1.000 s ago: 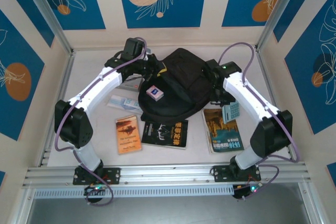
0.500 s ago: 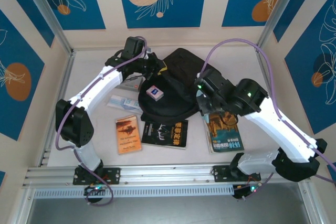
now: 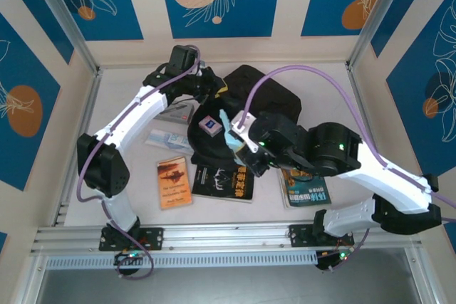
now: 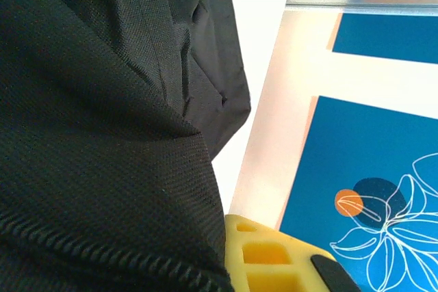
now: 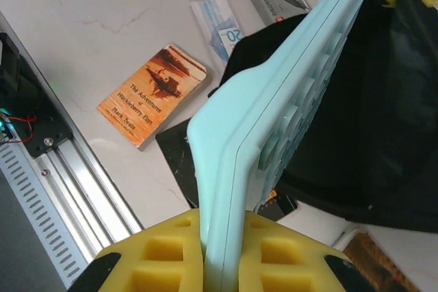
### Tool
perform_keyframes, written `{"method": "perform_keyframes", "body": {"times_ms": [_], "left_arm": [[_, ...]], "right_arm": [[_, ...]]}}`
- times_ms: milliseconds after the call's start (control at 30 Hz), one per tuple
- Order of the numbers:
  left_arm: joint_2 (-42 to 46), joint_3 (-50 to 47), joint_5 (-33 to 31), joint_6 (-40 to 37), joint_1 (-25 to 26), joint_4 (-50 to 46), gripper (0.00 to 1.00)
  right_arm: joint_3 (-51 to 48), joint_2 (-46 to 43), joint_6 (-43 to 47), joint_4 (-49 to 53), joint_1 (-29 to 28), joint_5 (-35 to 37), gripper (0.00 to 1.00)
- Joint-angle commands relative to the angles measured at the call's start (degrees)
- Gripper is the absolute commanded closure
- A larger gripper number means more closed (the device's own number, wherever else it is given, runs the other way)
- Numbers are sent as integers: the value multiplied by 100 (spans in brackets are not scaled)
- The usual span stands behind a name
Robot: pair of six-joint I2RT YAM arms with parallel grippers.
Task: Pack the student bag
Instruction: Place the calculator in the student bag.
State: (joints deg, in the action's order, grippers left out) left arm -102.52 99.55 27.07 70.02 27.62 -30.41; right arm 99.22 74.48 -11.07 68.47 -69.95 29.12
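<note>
On the far middle of the white table (image 3: 128, 176), the student bag (image 3: 274, 105) is lying in a soft black heap, with a small pink box with a blue label sitting on its near left flap. The left gripper (image 3: 214, 90) is resting at the bag's far left edge. From its wrist camera, black woven fabric is crowding right up against the one yellow finger (image 4: 270, 258) I can see. Its jaws are closed together, though I cannot tell whether any fabric is pinched between them.

The right arm is lying stretched across the table toward the left, and the right gripper (image 3: 234, 139) is hanging over the bag's near edge, just beside the little box. Its jaws are clamped on a pale green calculator (image 5: 274, 121) (a slim one, with raised keys down one face). The two yellow fingers (image 5: 157, 258) are squeezing its lower end while the rest is pointing up and away over the black fabric.

Along the near side of the bag, three books are lying flat: an orange paperback (image 3: 174, 181) on the left, a black book (image 3: 223, 181) touching the bag's near edge, and a dark teal one (image 3: 306, 189) partly hidden under the right arm. To the bag's left, a pale blue packet (image 3: 167, 140) and a grey box (image 3: 177, 113) are lying near each other.
</note>
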Motion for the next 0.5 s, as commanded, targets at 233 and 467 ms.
{"method": "perform_keyframes", "body": {"times_ms": [233,467], "left_arm": [[-85,399,75,80,33,-37,100],[-93,377,214,173,38,127,100]], "right_arm": [[-570,1155,1304,-933,955,-205,100],[-792,2267,1138,-1296,1322,867,100]]}}
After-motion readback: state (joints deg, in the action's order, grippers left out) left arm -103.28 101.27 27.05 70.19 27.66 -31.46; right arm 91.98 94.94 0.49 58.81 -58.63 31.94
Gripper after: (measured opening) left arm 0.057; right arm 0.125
